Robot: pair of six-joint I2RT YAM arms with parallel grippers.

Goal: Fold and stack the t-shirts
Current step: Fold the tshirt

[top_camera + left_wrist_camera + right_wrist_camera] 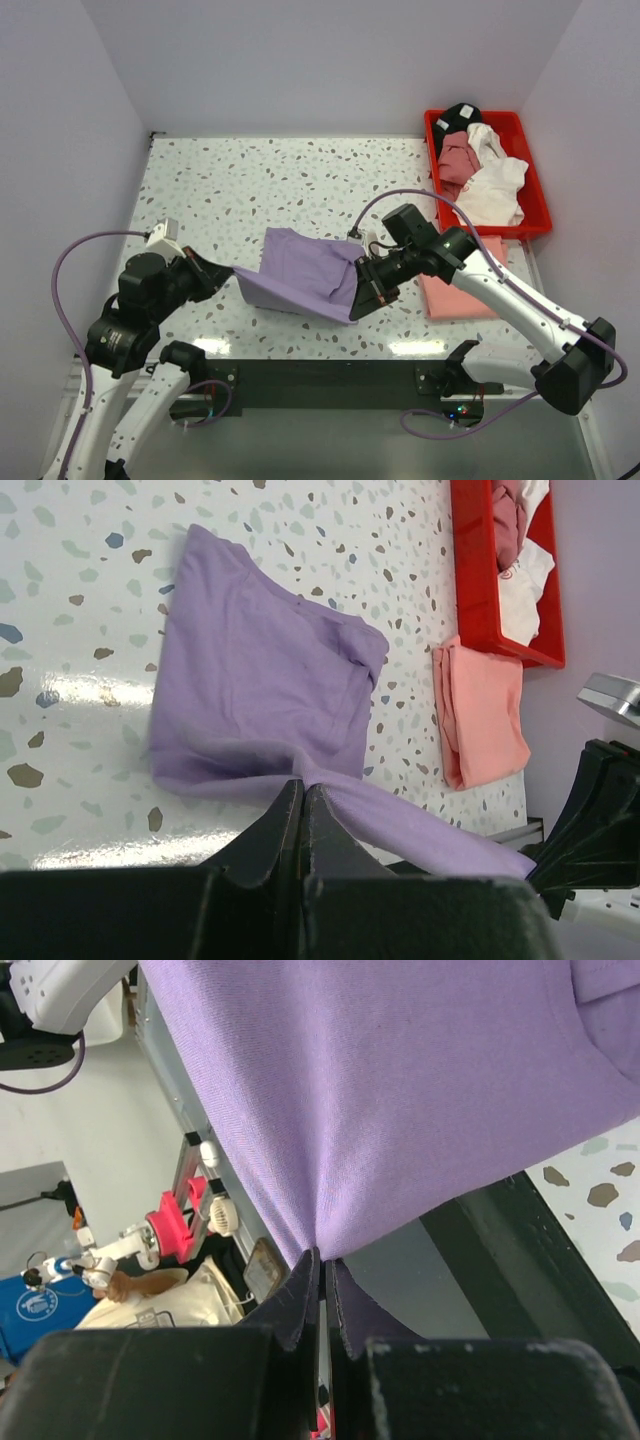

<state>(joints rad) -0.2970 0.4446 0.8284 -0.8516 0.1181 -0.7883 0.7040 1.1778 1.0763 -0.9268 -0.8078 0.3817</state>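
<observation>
The soft lavender-purple cloth t-shirt (300, 270), apparently half folded, lies near the front, its near edge lifted taut between the left pincer (222, 272) and right pincer (358, 298), both clamped tight on it. The speckled white tabletop (250, 180) sits between plain pale walls (300, 60).

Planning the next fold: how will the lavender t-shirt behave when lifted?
Probably floppy: the lavender t-shirt drapes and creases between the pinches. Likely light, since left fingers and right fingers carry its edge by small pinches. Its far part may drag on the table.
</observation>
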